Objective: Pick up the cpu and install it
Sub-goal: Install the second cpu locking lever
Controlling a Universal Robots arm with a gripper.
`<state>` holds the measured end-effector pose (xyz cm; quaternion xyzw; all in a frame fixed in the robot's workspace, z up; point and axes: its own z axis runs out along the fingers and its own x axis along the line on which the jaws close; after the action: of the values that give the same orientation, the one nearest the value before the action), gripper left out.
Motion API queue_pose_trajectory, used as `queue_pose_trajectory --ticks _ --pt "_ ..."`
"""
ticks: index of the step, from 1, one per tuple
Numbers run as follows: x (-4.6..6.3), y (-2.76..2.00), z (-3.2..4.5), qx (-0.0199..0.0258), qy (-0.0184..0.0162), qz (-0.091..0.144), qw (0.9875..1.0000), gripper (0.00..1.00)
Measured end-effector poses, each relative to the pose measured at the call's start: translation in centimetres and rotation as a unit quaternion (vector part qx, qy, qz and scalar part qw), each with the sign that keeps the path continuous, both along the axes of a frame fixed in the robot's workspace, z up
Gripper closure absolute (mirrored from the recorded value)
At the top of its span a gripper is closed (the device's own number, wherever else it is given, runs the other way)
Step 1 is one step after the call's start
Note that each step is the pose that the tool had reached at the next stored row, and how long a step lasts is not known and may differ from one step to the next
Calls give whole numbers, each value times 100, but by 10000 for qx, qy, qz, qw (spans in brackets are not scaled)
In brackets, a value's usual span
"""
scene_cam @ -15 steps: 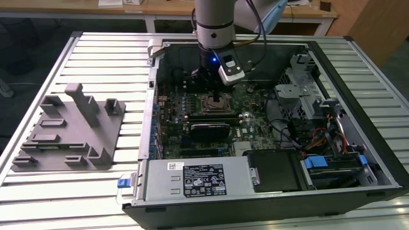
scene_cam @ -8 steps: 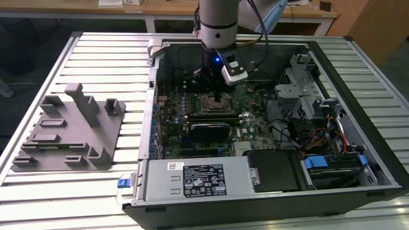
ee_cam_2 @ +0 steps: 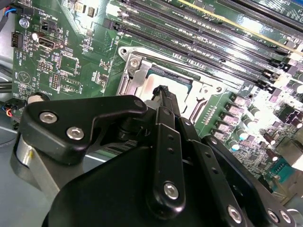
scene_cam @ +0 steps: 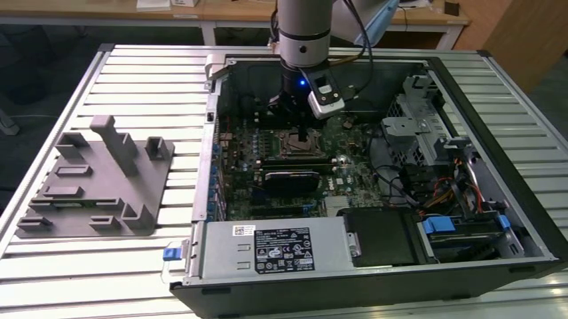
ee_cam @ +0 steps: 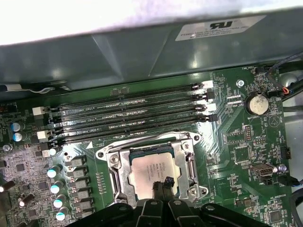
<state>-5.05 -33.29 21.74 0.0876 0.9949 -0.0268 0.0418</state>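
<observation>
Apparently the small flat silver square cpu [ee_cam: 154, 172] is sitting w/in the metal socket frame [ee_cam: 187, 165]; black gripper [ee_cam: 163, 187] is hovering above it, fingers closed.

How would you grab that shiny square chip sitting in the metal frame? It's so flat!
The cpu lies flat inside the socket frame, its silver top facing up and the frame close around it. So come straight down from above and pinch two opposite thin edges, probably where the frame leaves a little room. Nothing sticks up to hold. The gripper is right over it.
</observation>
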Motion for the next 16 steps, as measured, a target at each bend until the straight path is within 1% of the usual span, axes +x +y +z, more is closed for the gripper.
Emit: queue_pose_trajectory --ticks 7,8,13,16 --pt "0 0 0 0 0 -2 10000 89" --pt "0 0 9 -1 1 -2 10000 89" --pt "0 0 104 2 0 -2 10000 89" --pt "1 0 139 3 0 -2 10000 89"
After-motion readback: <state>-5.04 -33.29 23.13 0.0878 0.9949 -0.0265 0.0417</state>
